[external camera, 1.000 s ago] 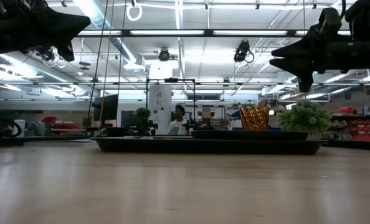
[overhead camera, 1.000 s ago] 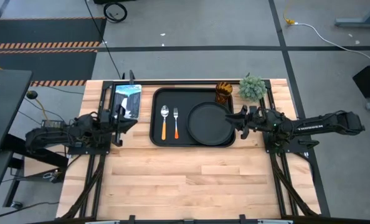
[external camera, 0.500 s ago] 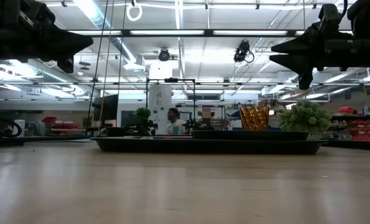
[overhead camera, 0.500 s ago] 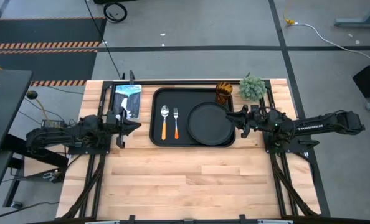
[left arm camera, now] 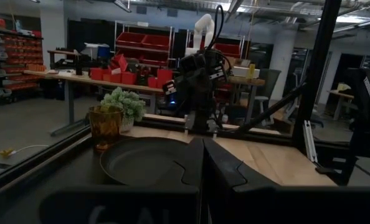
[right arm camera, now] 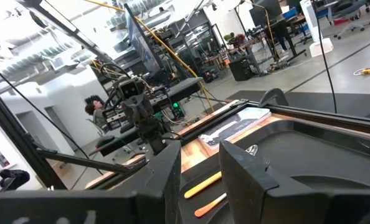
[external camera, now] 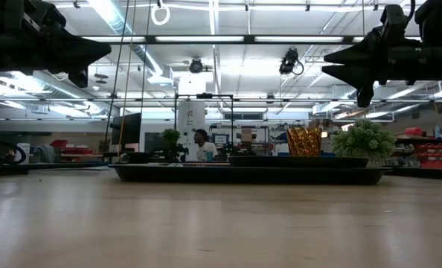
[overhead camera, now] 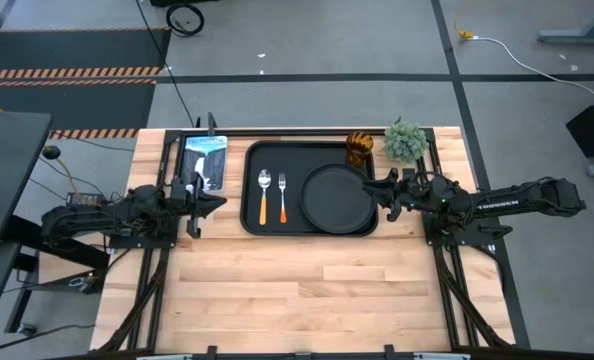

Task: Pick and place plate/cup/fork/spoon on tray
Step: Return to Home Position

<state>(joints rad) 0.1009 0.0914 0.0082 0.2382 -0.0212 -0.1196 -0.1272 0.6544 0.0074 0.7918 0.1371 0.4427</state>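
Note:
The black tray [overhead camera: 252, 222] lies at the table's far middle. On it lie the round black plate [overhead camera: 337, 198] at its right, and the spoon [overhead camera: 264, 193] and the fork [overhead camera: 282, 196] side by side at its left, orange handles toward the near edge. The amber cup [overhead camera: 360, 148] stands upright at the tray's far right corner. My left gripper [overhead camera: 220, 200] is shut and empty, in the air just left of the tray. My right gripper [overhead camera: 370, 190] is open and empty, in the air over the tray's right rim beside the plate.
A small green potted plant [overhead camera: 405, 142] stands right of the cup at the table's far right. A blue-and-white flat pack [overhead camera: 205, 160] lies left of the tray at the far left. A person [external camera: 200, 145] shows in the room behind.
My left gripper has come down a little, then kept still. My right gripper has risen slightly. The person in the room behind has walked to the left.

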